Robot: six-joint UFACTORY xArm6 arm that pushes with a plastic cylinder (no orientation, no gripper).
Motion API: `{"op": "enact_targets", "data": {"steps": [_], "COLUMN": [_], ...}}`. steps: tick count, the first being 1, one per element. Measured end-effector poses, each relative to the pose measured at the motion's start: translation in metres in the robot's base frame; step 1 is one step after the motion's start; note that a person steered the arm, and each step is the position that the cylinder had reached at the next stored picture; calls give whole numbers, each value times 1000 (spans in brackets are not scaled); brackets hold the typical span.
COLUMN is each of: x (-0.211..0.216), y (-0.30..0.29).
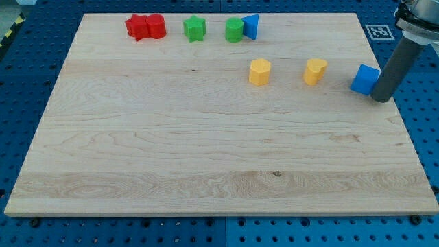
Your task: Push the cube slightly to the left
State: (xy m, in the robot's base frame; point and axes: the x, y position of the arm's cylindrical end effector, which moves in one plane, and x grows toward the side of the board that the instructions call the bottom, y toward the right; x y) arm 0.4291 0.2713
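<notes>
At the wooden board's point(206, 151) right edge, my tip point(381, 100) presses against the blue cube's point(365, 79) right side, a bare rod with nothing to clasp; the yellow heart-shaped block point(315, 71) and yellow hexagonal block point(259, 71) sit to the cube's left

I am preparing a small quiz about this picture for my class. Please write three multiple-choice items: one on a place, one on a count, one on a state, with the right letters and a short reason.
1. Where is my tip relative to the blue cube?
A. at its right side
B. at its left side
C. far below it

2. How many yellow blocks are on the board?
A. one
B. two
C. three

3. How do the green cylinder and the blue triangular block stand?
A. stacked
B. far apart
C. side by side, touching

Answers:
1 A, the rod ends against the cube's right edge.
2 B, two lie mid-board.
3 C, no gap shows.
</notes>
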Motion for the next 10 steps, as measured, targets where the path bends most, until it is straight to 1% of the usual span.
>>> {"op": "enact_targets", "data": {"steps": [3, 5, 6, 7, 8, 9, 10], "x": [-1, -9, 2, -15, -62, -143, -214], "y": [-1, -1, 34, 73, 72, 23, -41]}}
